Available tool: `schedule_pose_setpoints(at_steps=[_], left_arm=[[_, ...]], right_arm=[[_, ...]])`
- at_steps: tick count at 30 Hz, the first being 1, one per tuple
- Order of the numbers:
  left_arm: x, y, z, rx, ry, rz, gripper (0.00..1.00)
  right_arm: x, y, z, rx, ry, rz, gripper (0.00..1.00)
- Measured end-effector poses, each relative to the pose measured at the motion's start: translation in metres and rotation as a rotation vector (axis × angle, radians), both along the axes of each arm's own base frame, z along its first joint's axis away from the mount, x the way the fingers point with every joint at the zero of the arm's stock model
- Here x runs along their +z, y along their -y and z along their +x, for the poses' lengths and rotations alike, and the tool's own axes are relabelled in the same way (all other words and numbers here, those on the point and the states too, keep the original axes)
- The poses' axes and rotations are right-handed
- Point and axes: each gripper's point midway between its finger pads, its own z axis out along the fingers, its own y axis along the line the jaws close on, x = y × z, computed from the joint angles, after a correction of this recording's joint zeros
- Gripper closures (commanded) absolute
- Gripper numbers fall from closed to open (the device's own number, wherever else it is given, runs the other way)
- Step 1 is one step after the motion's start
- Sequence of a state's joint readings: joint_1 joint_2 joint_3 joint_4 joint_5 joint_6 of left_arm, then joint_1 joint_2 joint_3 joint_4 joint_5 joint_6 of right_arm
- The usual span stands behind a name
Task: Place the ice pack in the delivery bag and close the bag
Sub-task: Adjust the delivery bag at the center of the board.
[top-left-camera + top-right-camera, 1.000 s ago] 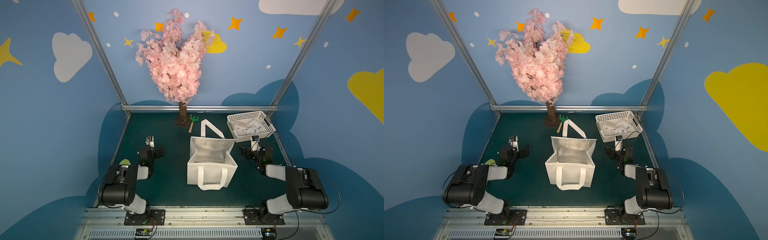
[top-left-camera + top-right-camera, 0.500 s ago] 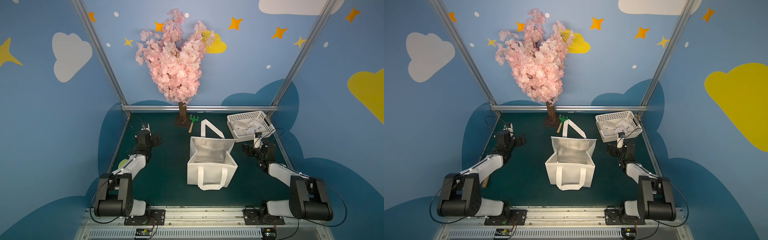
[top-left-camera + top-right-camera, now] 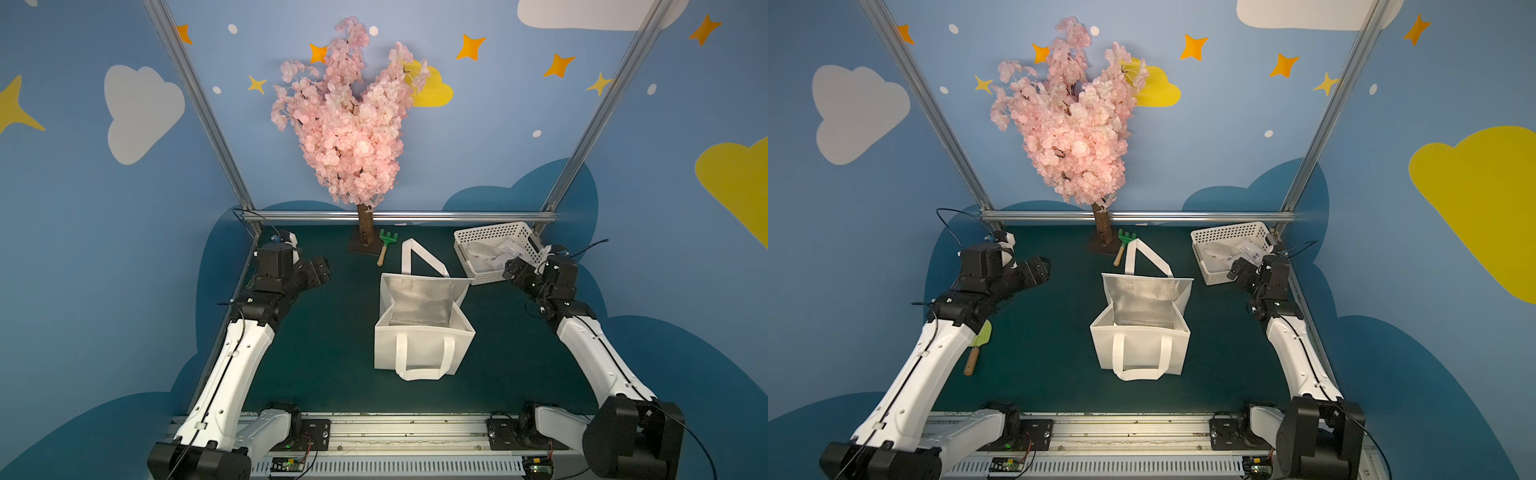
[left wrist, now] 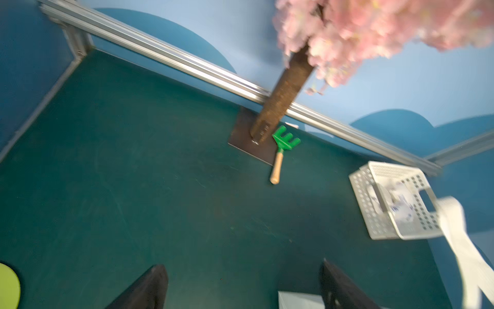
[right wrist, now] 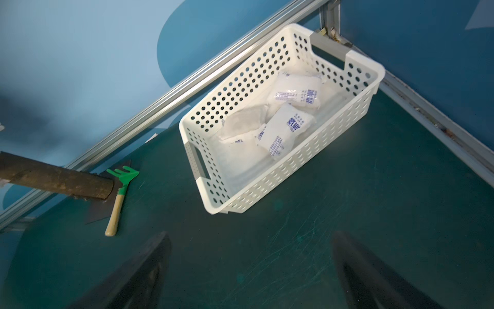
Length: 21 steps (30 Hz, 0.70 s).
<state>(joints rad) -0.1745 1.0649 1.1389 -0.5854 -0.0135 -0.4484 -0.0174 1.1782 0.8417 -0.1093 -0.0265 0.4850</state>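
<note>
Ice packs (image 5: pixel 295 95) are heaped in the white perforated basket (image 5: pixel 242 88), set at about one o'clock on the worktop (image 5: pixel 347 214), twelve being taken as the far rail. At least three are made out, overlapped; an exact count cannot be given. The topmost ice pack (image 5: pixel 287 128) is propped aslant against one long wall, its blue-printed face turned up.

These are judged to be sealed pouches of gel or water in glossy film: soft, sagging when lifted, fairly weighty for their bulk, and slippery. A hold across the plump middle of the topmost pouch, along its short axis, is advised. A pinch at a thin seam edge would probably slide off, and a hard squeeze might strain the film.

The delivery bag (image 3: pixel 422 345) is stood upright at the worktop's centre, at about eight o'clock from the basket, its flap folded back toward twelve and its mouth open. Only silver lining is seen inside.

The right claw (image 5: pixel 250 236) is spread wide and empty, just short of the basket. The left claw (image 4: pixel 242 264) is likewise spread and empty, well apart at ten o'clock.
</note>
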Motion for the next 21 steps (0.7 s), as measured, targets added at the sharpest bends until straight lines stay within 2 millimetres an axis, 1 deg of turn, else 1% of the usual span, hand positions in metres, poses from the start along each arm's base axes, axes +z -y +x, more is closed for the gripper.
schedule_pose_setpoints(at_steps=[1, 3, 6, 10, 12, 14, 18, 21], left_arm=[[0.004, 0.013, -0.008, -0.034, -0.012, -0.004, 0.15], [0.013, 0.040, -0.027, -0.108, -0.043, -0.007, 0.17], [0.017, 0.068, -0.053, -0.180, -0.109, 0.007, 0.19], [0.018, 0.094, -0.086, -0.250, -0.196, 0.057, 0.17], [0.022, 0.104, -0.100, -0.287, -0.223, 0.078, 0.17], [0.031, 0.116, -0.114, -0.326, -0.245, 0.087, 0.17], [0.046, 0.136, -0.127, -0.378, -0.270, 0.113, 0.15], [0.045, 0.153, -0.125, -0.393, -0.296, 0.169, 0.16]], right_arm=[[0.000, -0.003, -0.001, 0.011, -0.004, 0.011, 0.01], [-0.001, -0.010, -0.002, 0.028, -0.018, 0.018, 0.01], [0.000, -0.021, -0.004, 0.055, -0.027, 0.014, 0.01], [0.005, -0.033, -0.011, 0.078, -0.021, -0.003, 0.01], [0.009, -0.037, -0.013, 0.087, -0.012, -0.011, 0.01], [0.011, -0.038, -0.014, 0.085, -0.005, -0.019, 0.01], [0.008, -0.037, -0.015, 0.077, -0.011, -0.030, 0.01], [0.003, -0.036, -0.019, 0.073, -0.021, -0.034, 0.01]])
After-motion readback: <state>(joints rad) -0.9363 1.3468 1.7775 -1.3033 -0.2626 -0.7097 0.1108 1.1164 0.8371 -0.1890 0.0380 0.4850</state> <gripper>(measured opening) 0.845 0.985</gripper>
